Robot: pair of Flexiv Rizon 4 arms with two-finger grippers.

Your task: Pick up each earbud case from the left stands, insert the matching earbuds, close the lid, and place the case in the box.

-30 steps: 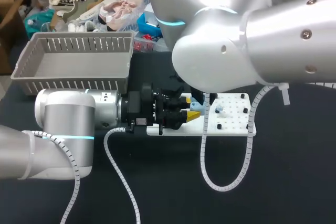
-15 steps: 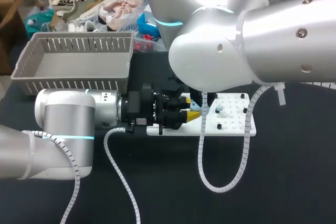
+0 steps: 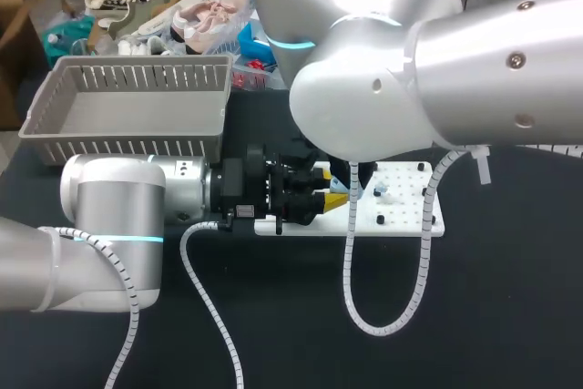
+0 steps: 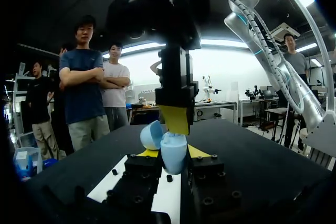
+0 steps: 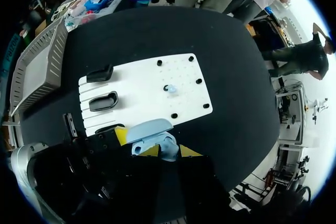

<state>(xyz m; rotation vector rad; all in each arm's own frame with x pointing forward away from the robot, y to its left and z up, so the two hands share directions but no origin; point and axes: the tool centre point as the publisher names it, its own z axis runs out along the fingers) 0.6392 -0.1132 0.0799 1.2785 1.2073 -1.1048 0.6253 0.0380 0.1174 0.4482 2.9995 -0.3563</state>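
Note:
A light blue earbud case [image 4: 173, 155] with its lid [image 4: 151, 134] swung open sits between the yellow tips of my left gripper [image 4: 172, 153], which is shut on it just above the white board [image 3: 405, 211]. My right gripper [image 5: 169, 151] comes straight down onto the case's open mouth. Its yellow tips are closed on a small light blue earbud [image 5: 169, 153] at the case [image 5: 152, 136]. In the head view my right arm hides only part of the case, and both grippers show. A second light blue earbud [image 5: 171, 88] rests on the board.
Two empty black stands [image 5: 100, 73] [image 5: 103, 100] sit at the board's [image 5: 152, 85] left end, along with several black pegs. The grey slatted basket [image 3: 127, 138] stands at the table's back left. A white coiled cable [image 3: 351, 289] hangs from my right arm over the table.
My right arm has drifted slightly to the left over the case. The left arm and the case have held still.

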